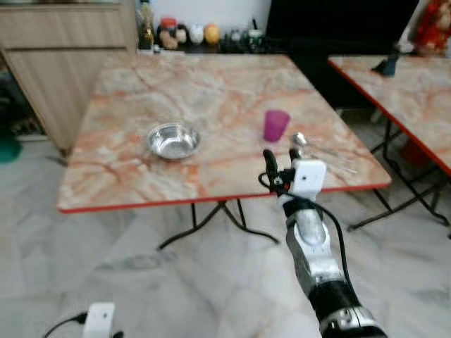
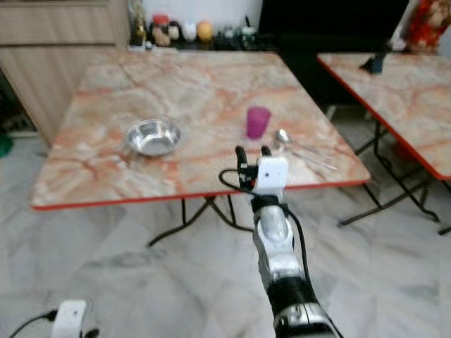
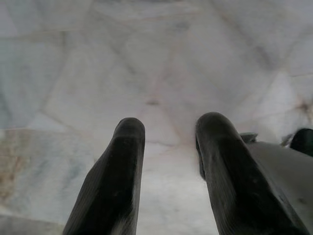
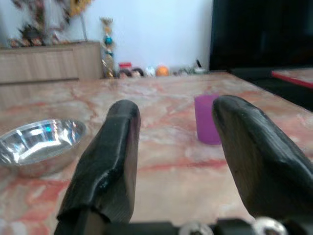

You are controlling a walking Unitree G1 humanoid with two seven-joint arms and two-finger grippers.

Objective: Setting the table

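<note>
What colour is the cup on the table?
The cup is purple, clearest in the right wrist view.

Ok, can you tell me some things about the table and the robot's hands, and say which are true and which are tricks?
1. The purple cup stands upright on the table. True.
2. The metal bowl is full of soup. False: it looks empty.
3. The right gripper is holding the cup. False: its fingers are open and hold nothing, near the table's front edge.
4. A spoon lies on the table right of the cup. True.
5. The left gripper is above the table. False: it hangs low over the floor, fingers apart.
</note>
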